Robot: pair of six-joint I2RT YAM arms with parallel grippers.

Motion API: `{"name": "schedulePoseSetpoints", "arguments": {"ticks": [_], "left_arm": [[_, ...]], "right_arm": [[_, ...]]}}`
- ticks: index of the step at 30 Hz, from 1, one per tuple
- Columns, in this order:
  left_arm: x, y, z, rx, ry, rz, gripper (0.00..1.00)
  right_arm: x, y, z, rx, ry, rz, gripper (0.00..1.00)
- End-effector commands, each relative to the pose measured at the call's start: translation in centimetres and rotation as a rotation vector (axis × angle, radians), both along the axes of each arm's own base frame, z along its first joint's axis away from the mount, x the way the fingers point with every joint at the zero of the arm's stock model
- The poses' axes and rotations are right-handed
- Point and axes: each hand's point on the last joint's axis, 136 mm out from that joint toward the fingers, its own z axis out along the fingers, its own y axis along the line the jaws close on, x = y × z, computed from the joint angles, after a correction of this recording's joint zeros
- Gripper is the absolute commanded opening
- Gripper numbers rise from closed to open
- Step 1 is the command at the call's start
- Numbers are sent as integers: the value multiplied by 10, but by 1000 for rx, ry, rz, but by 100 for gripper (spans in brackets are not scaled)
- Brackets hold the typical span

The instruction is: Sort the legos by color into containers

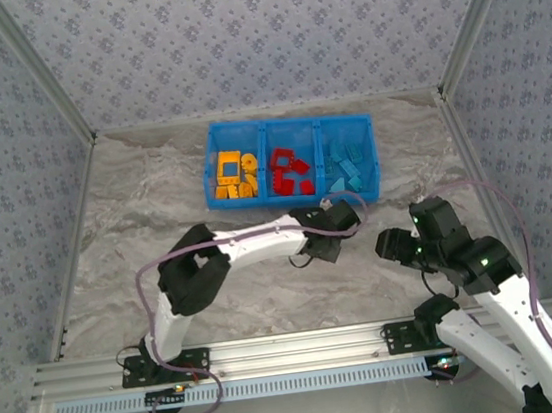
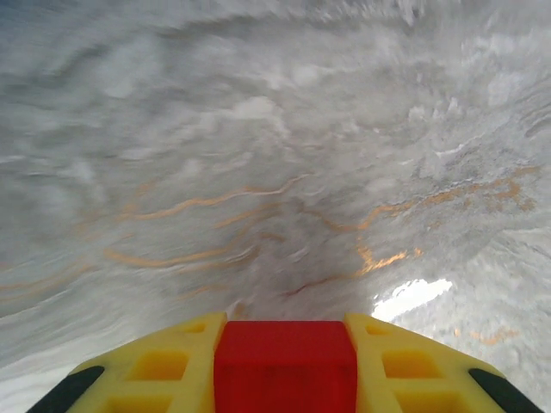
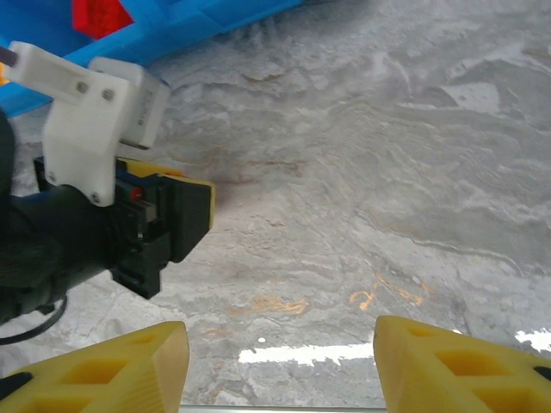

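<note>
Left wrist, red lego (image 2: 284, 372) clamped in left tool (image 2: 284, 327), right tool (image 3: 280, 335) jaws apart

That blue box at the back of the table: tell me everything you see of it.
The blue bin is a bright plastic rectangle split by two walls into three square compartments in a row. It lies flat on the marble-patterned table, long side across, near the far edge. Orange-yellow bricks lie in the left compartment, red bricks the middle, light blue bricks the right. The left gripper is near its front wall; contact unclear.
</note>
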Motion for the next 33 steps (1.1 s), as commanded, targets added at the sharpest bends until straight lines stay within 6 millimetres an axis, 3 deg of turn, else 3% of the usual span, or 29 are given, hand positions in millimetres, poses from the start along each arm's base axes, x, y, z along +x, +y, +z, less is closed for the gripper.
{"name": "schedulePoseSetpoints", "arguments": {"ticks": [1,5,11,15,21,31,33], "left_arm": [[32,28,79,-123,-82,103,30],[71,56,116,-227,-77,182,31],[132,67,133,-283,-94,226,31],[160,59,119,-313,-31,246,31],[197,38,97,-317,9,262,31],[213,24,44,-278,74,277,34],[213,23,39,-276,81,278,36]], "right_arm": [[23,29,40,54,-147,125,61],[44,69,63,1,-241,289,62],[69,114,89,-183,-380,343,62],[80,132,96,-250,-406,306,62],[81,139,89,-251,-398,279,62],[77,134,88,-237,-392,265,62],[75,133,74,-256,-370,277,62]]}}
